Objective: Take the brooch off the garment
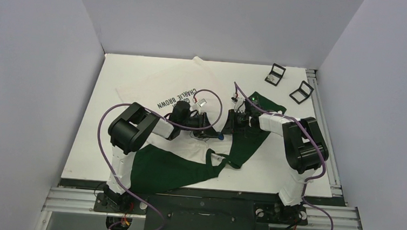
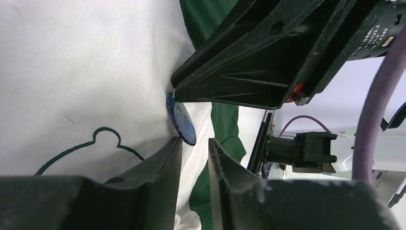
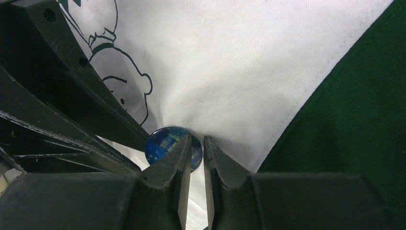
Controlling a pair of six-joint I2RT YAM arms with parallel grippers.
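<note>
**Brooch** [image 3: 163,143]: round, glossy blue disc. It sits on the white chest of the shirt [image 3: 239,62], near the seam where white meets green. The cloth creases in toward it.

**Shirt:** white with green parts, lying crumpled across the middle of the table [image 1: 295,170]. The lettering [image 1: 178,97] faces the far left. One green sleeve [image 1: 170,169] trails toward the near edge. A cartoon outline [image 3: 119,81] is printed just beside the brooch.

**Left gripper** [image 2: 195,143]: I see narrow jaws with a slim gap between the fingers. The tips are at the rim of the disc. I cannot tell whether the rim is gripped.

**Right gripper** [image 3: 196,141]: narrow jaws here too. One finger [image 3: 177,158] covers part of the disc, and the creases run toward the tips. I cannot tell whether it pinches cloth, brooch or nothing.

**Position:** the two grippers come at the brooch from opposite sides, tips nearly meeting over it (a crowded spot from either wrist camera).

**Cables** [image 1: 105,140]: purple, looping over both arms.

**Frames** [image 1: 275,74]: two black square frames at the far right of the table, well apart from the shirt.
</note>
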